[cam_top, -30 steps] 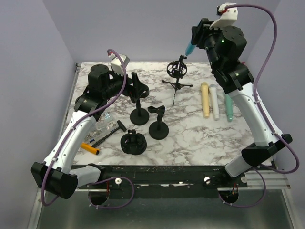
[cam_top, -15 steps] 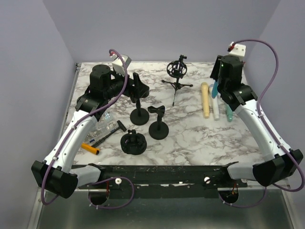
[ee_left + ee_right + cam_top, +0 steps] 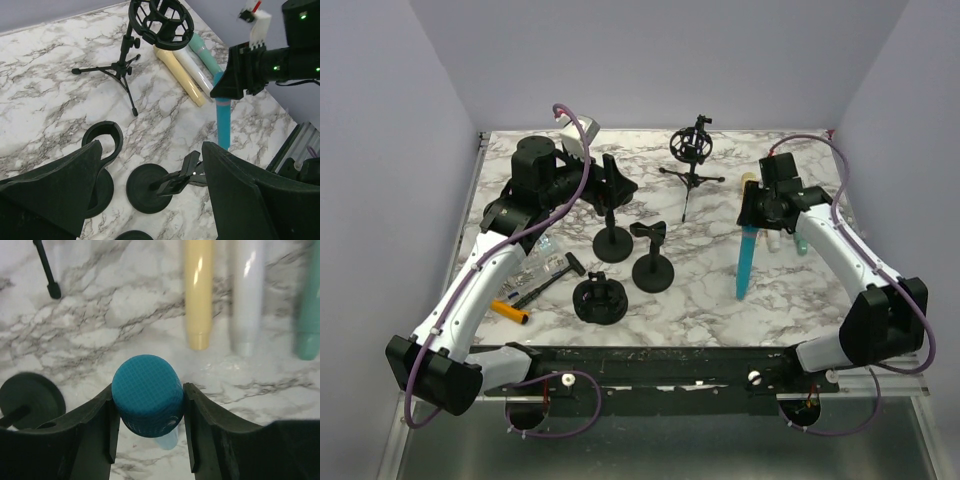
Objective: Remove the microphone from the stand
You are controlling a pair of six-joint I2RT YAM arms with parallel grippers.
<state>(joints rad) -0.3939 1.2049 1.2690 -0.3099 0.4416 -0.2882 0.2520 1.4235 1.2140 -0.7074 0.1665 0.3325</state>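
My right gripper [image 3: 756, 215] is shut on the head of a blue microphone [image 3: 747, 262], which hangs tilted with its handle pointing down at the marble table [image 3: 710, 300]. In the right wrist view the fingers clamp the blue mesh head [image 3: 146, 402] on both sides. The microphone also shows in the left wrist view [image 3: 223, 122]. I cannot tell whether its lower end touches the table. The black tripod stand with its empty shock mount [image 3: 692, 145] stands at the back centre. My left gripper [image 3: 610, 180] is open and empty above the round-base stands.
Yellow [image 3: 198, 290], white [image 3: 246, 290] and green [image 3: 310, 305] microphones lie side by side at the right. Three black round-base stands [image 3: 613, 243] [image 3: 652, 270] [image 3: 599, 300] sit left of centre. An orange-handled tool [image 3: 508, 311] and small parts lie at the left.
My right arm has swung down from high at the back right to low over the table's right side, carrying the blue microphone, which now hangs tilted. The left arm has barely moved.
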